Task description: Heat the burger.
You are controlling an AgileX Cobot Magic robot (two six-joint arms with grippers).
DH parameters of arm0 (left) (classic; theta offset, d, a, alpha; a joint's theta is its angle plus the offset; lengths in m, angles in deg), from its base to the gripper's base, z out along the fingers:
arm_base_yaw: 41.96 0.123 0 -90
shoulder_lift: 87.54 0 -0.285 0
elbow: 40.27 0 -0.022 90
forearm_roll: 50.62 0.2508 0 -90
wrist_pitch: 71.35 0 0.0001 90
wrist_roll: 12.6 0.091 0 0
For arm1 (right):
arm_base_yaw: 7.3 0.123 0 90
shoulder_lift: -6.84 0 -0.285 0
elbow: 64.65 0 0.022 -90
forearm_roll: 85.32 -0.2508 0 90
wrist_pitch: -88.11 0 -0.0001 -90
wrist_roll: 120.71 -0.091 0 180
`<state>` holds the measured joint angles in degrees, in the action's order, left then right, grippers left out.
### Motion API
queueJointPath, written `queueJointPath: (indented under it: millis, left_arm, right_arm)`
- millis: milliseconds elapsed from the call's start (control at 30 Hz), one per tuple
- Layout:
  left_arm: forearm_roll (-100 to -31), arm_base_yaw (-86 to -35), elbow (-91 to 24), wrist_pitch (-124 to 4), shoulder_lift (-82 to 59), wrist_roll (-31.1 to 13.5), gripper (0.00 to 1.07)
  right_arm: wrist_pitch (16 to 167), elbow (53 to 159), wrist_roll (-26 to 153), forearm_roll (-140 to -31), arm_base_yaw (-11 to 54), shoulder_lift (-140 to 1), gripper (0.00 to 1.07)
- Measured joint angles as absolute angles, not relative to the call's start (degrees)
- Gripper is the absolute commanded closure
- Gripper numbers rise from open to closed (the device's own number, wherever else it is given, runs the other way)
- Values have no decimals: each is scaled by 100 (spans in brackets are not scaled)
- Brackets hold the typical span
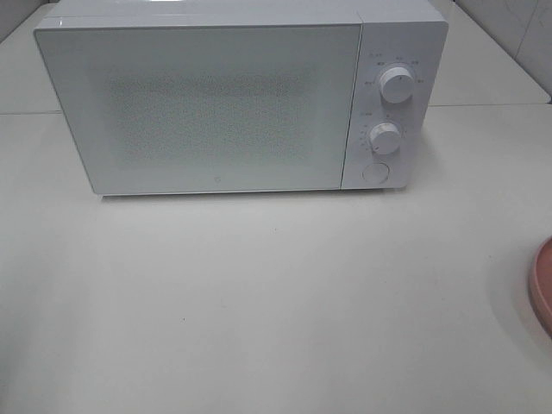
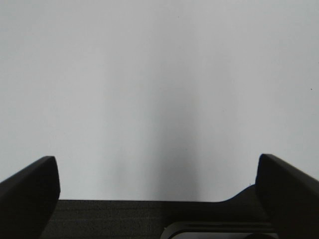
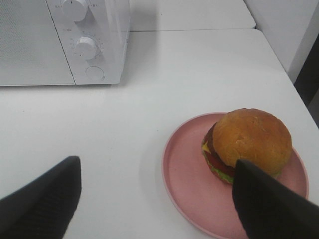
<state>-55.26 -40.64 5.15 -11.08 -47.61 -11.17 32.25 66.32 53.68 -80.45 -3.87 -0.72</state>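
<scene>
High view
- Microwave: white, door closed, standing at the back of the white table.
- Controls: upper knob, lower knob and round button, stacked on the panel right of the door.
- Plate: pink, only an edge showing at the right border, well apart from the microwave.
- Arms: neither one appears here.

Left wrist view
- Left gripper: two dark fingers at the frame's edges, jaws wide apart, nothing between them.
- Surface beyond: plain white, featureless.

Right wrist view
- Right gripper: dark fingers spread apart, holding nothing, hovering above the table.
- Burger: glossy brown bun over dark patty, cheese, tomato and lettuce; upright on the pink plate, toward its far side from the microwave.
- One fingertip: overlaps the burger's near edge in this view; contact cannot be told.
- Microwave: its knob panel corner visible beyond the plate, door shut.
</scene>
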Motion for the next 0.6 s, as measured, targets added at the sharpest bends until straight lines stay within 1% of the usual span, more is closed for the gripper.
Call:
queueJointPath:
  millis: [33,100,200,267,467,600]
  left_arm:
    - [-5526,-4064,515,-1108,-4761,-1117,6]
    - [-5526,-4064,584,-1102,-5357,-1117,6]
    - [-5520,-4064,607,-1102,-5506,-1117,6]
    - [-5514,-4058,716,-1039,-5959,-1117,6]
    - [-5514,-4052,721,-1033,-6428,-1117,6]
    - [-5514,-4052,721,-1033,-6984,-1117,6]
  right_arm:
    - [3225,6632,5368,-8045,-387,-72,32]
    - [3225,6632,5368,-8045,-387,-72,32]
    - [3225,6632,5368,-8045,-387,-72,32]
    - [3225,6632,5368,-8045,-387,-72,32]
    - [3225,6632,5368,-8045,-387,-72,32]
    - [3225,6632,5368,-8045,-387,-72,32]
